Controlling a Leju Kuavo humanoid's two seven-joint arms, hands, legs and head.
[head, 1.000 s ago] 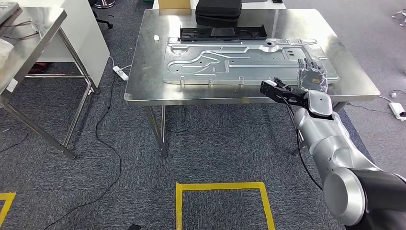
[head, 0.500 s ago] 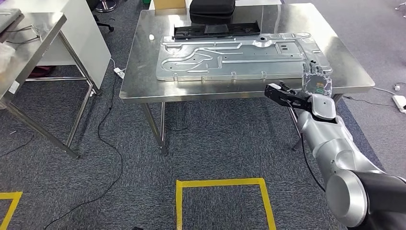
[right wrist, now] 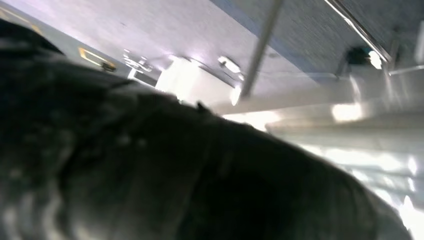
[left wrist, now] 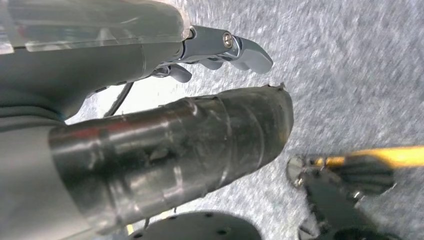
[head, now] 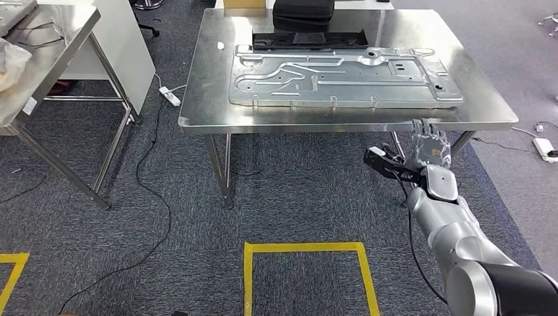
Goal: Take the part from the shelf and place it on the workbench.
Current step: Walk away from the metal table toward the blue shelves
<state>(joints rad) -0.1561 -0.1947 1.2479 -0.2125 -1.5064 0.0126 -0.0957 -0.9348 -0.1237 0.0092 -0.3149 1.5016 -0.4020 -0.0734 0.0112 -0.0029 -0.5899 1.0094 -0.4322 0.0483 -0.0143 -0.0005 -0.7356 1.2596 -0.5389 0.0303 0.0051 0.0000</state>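
The long, flat stamped silver metal part (head: pixel 342 80) lies lengthwise across the steel workbench (head: pixel 197 122), beyond the right hand (head: pixel 430 146), which hangs empty, fingers spread, below the table's near edge; the left hand (left wrist: pixel 150 100) holds nothing.

Bright, even overhead light up top, soft glare off the steel workbench (head: pixel 197 99). Both wrist shots blurry, right one dark with blown-out highlights.
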